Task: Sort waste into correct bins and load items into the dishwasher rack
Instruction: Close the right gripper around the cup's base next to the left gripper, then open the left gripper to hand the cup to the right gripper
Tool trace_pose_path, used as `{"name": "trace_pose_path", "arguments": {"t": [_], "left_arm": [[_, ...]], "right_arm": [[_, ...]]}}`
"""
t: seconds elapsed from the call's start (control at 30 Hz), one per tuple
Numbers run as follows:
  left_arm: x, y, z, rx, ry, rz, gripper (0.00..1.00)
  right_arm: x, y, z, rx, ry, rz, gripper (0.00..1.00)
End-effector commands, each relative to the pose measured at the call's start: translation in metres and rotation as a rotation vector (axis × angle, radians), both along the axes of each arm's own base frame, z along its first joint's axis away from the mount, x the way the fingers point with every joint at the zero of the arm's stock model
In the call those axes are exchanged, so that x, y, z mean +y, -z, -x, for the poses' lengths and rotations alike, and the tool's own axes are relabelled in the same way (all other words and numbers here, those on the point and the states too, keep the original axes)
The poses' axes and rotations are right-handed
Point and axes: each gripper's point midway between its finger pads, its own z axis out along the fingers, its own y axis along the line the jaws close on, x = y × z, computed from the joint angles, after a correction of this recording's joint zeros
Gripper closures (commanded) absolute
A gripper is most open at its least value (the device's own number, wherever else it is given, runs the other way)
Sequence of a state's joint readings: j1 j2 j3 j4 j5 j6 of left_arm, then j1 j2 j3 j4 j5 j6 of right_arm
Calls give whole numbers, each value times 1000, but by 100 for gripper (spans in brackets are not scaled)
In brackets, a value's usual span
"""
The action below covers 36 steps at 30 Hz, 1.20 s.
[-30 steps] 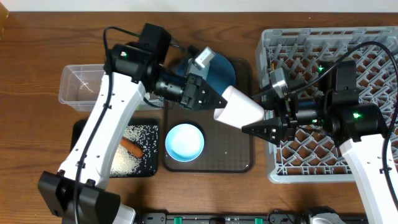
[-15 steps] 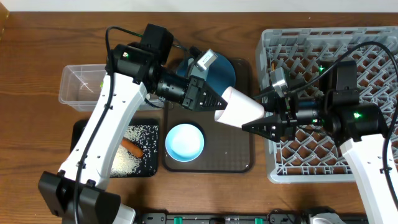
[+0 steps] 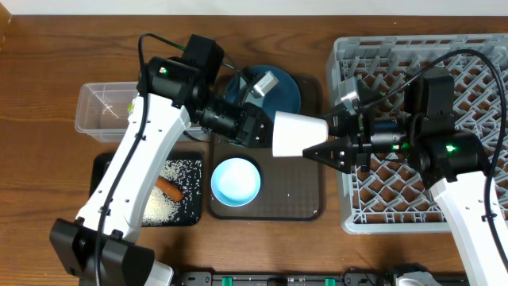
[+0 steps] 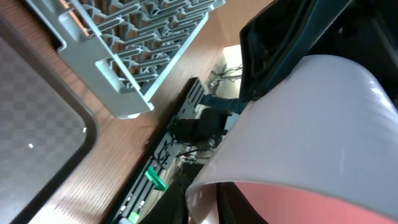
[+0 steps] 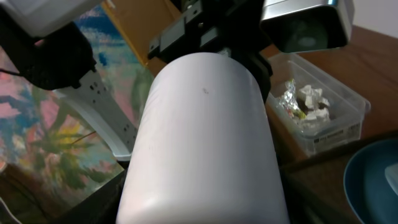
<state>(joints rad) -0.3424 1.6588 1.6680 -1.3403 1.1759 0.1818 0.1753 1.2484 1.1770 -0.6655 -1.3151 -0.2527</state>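
The pale pink cup (image 3: 300, 133) lies level in the air above the brown serving tray (image 3: 305, 199), between my two arms. My left gripper (image 3: 260, 131) is letting go of its rim, with one finger inside the mouth (image 4: 249, 202). My right gripper (image 3: 324, 143) is closed on the cup, its fingers on either side of the cup's base end (image 5: 205, 143). The grey dishwasher rack (image 3: 468, 71) stands at the right. The round blue plate (image 3: 282, 91) and the white bowl with light blue inside (image 3: 236, 179) are on the serving tray. The light blue cup is out of view.
The clear tub (image 3: 99, 111) at the left holds crumpled white paper and the wrapper (image 5: 308, 102). The black tray (image 3: 107, 171) holds white rice (image 3: 176, 199) and the orange carrot (image 3: 167, 187). The rack's near corner (image 4: 124, 74) shows in the left wrist view.
The cup has swung from tilted to level. My right gripper has followed and moved further along the cup's base end.
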Motion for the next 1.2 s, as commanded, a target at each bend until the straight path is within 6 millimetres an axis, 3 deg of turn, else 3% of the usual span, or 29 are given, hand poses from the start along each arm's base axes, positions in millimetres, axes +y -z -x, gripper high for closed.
{"name": "trace_pose_path", "arguments": {"t": [0.0,0.27,0.43,0.6,0.73,0.83,1.17], "left_arm": [[3,10,-1,-21,1,-63,78],[10,24,-10,-78,-16,-151,69],[13,30,-19,-126,-29,-188,66],[13,33,-27,-170,-38,-205,55],[15,36,-30,-187,-45,-227,37],[15,36,-30,-187,-45,-227,17],[15,36,-30,-187,-45,-227,7]], "right_arm": [[-2,-2,-7,13,40,18,61],[-4,7,-15,33,99,64,62],[-14,33,-24,108,207,186,62],[-34,66,-34,178,351,355,62],[-57,89,-45,270,520,485,65],[-78,101,-51,344,647,562,67],[-129,101,-50,433,884,720,67]]}}
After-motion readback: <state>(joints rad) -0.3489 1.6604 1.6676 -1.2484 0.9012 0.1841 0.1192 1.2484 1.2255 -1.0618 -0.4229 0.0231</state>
